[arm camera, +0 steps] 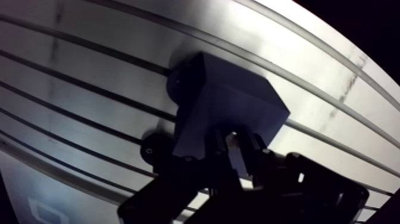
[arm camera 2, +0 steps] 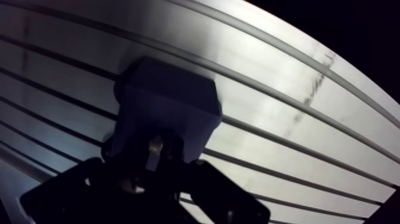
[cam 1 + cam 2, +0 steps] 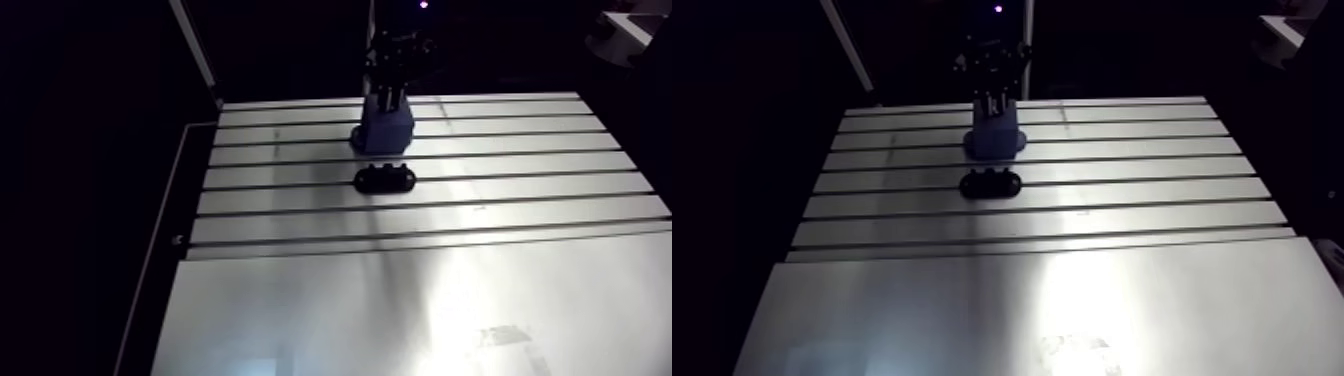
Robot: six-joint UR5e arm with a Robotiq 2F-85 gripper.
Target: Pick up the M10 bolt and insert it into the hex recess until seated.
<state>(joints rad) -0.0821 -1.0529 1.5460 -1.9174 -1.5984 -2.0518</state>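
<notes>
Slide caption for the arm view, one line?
Gripper over a blue block on the slotted table; a black oblong part lies nearer the camera.

The end effector (image 3: 390, 98) comes down from the top edge onto a blue block (image 3: 384, 132) standing on the far part of the worktop (image 3: 300, 205), roughly midway between left and right. It meets the block's top. Just on the near side of the block lies a flat black oval part (image 3: 385, 179), apart from it. The worktop's far half is crossed by long slots running left to right, and its near half is a plain, brightly lit plate.
</notes>
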